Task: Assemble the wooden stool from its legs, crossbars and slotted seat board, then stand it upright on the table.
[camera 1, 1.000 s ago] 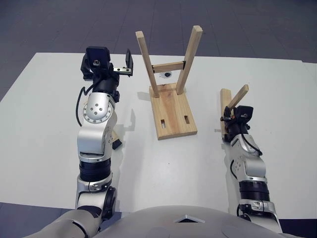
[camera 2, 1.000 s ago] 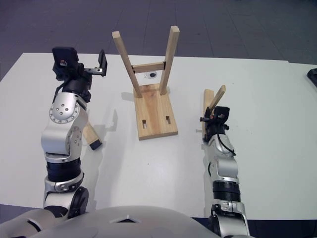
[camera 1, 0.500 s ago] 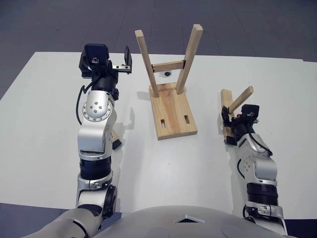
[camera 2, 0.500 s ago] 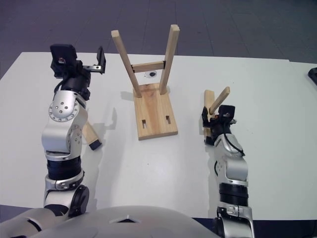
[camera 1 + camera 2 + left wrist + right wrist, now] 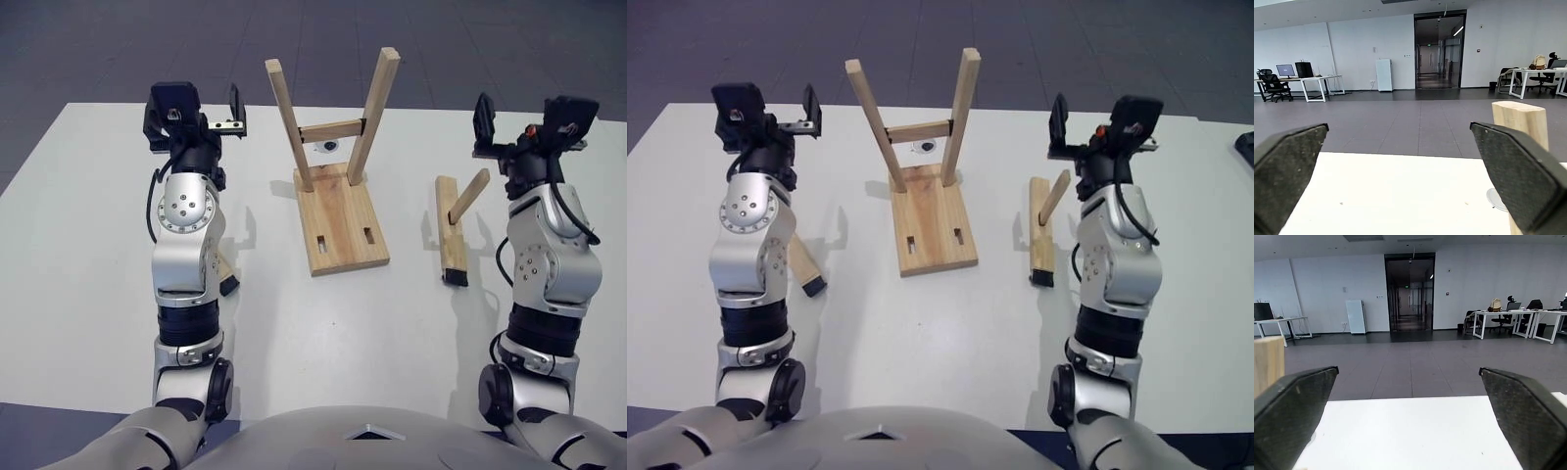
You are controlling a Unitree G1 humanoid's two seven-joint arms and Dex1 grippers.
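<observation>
Up went the right end effector (image 5: 1408, 377). A moment before, it was down low by the loose leg. Then it was held high over the far right of the surface (image 5: 78, 215), with its two fingers wide apart and nothing in them. The left end effector (image 5: 1399, 128) had slid a little to the left. It was high too, fingers apart, holding nothing.

Just beside the right arm, the loose leg (image 5: 452, 245) lay flat, and a short crossbar (image 5: 470, 194) stuck up from it at a slant. In the middle, the seat board (image 5: 338, 211) lay flat. Two standing legs (image 5: 290, 122) were stuck in its far end, joined by a second crossbar (image 5: 333, 130). The two near slots (image 5: 345, 238) were bare. Another leg (image 5: 226, 282) lay half hidden behind the left arm.

The slanted crossbar looked like it could pop out if the loose leg were grabbed badly. A hard push into the near slots could also slide the board or knock the standing legs over.
</observation>
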